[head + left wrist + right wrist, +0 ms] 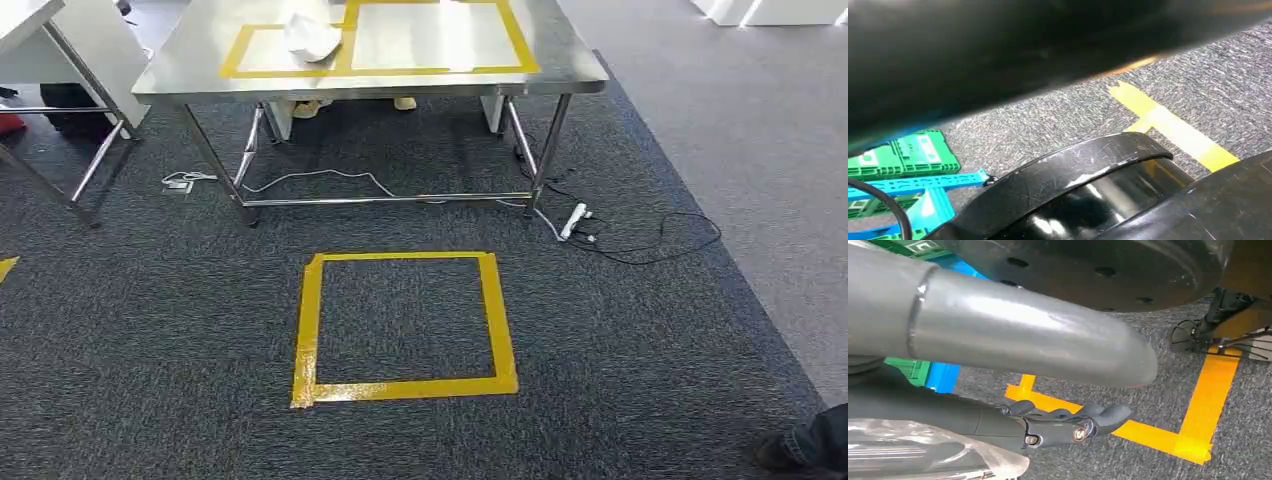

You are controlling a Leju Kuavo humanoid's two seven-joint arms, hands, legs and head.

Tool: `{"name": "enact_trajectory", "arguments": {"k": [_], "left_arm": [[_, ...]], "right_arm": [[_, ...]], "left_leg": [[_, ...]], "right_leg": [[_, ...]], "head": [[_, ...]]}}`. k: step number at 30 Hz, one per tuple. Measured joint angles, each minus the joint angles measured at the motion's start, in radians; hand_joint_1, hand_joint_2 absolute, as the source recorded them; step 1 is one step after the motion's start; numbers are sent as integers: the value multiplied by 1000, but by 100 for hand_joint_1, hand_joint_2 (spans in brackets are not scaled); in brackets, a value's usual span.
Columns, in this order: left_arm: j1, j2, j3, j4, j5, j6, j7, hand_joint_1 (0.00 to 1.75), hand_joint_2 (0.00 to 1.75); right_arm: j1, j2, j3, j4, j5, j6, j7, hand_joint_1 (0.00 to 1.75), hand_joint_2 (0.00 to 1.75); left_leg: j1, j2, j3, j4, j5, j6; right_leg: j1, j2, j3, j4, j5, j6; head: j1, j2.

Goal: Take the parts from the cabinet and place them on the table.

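A steel table [560,72] stands ahead, marked with two yellow tape rectangles. A white bagged part [311,37] lies on the left rectangle [240,52]; the larger right rectangle [520,40] is bare. In the right wrist view my right hand [1058,427] hangs over the carpet with its thick grey thumb [1013,335] and dark curled fingers [1098,417]. A crinkled clear plastic bag with a part [923,452] lies at the lower left of that view, beside the forearm, and the hand holds nothing.
A yellow tape square [403,325] marks the dark carpet before the table. Cables and a power strip [575,220] lie under the table's right legs. A second table [60,60] stands at the left. A person's shoe [805,448] is at bottom right. Green and blue crates [913,160] sit on the floor.
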Motion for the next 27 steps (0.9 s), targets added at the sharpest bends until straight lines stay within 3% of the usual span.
{"name": "enact_trajectory", "arguments": {"k": [8,11,12,13,15,17,18,19,21,22,24,26,27], "left_arm": [[0,0,0,0,0,-6,6,0,0],[0,0,0,0,0,-8,6,0,0],[0,-2,0,0,0,-8,6,0,0],[-2,-1,0,0,0,-8,6,0,0],[-2,-3,0,0,0,-9,6,0,0],[-1,-1,0,0,0,-11,6,0,0],[-1,-1,0,1,0,-11,6,0,0],[-1,-1,0,1,0,-12,8,0,0],[-1,-2,0,1,0,-14,13,0,0],[-2,-1,0,1,0,-13,13,0,0],[-2,-1,0,1,0,-13,13,0,0],[-3,0,0,1,0,-13,13,0,0],[-2,0,0,1,0,-13,14,0,0]], "right_arm": [[0,0,0,0,0,-2,2,0,0],[0,0,0,0,0,-3,2,0,0],[1,0,0,0,0,-4,2,0,0],[1,0,0,0,0,-5,2,0,0],[1,0,0,0,0,-5,3,0,0],[2,0,0,0,0,-5,3,0,0],[3,0,0,0,0,-5,3,0,0],[3,0,0,0,0,-6,3,0,0],[2,0,0,0,0,-7,5,0,0],[-1,0,0,0,0,-7,5,0,0],[-2,1,0,0,0,-7,4,0,0],[-2,1,0,0,0,-8,4,0,0],[1,1,0,0,0,-8,5,0,0]], "left_leg": [[-4,0,-6,8,1,5],[-8,0,-9,8,9,16],[3,3,-9,-7,24,22],[4,6,-12,-8,30,26],[5,6,-28,-6,38,32],[5,8,-44,-3,44,28],[5,8,-50,0,47,26],[6,8,-55,3,49,23],[9,7,-62,10,51,18],[7,7,-65,19,50,11],[1,7,-70,27,49,-2],[4,7,-69,25,54,-12],[5,7,-70,30,54,-17]], "right_leg": [[-5,0,-3,-1,6,8],[-8,-1,-3,-3,15,18],[-6,0,-8,1,13,20],[-7,2,-28,24,-22,23],[-10,2,-79,171,-128,28],[-10,2,-123,315,-196,33],[-11,2,-117,325,-197,34],[-12,2,-79,286,-176,34],[-15,0,38,109,-114,33],[-18,0,91,18,-116,35],[-13,6,94,13,-119,12],[-8,6,88,17,-117,0],[-13,4,86,11,-111,-9]], "head": [[0,0],[0,0],[-1,0],[1,0],[13,0],[13,0],[12,0],[12,0],[12,0],[13,0],[10,0],[8,0],[9,0]]}}
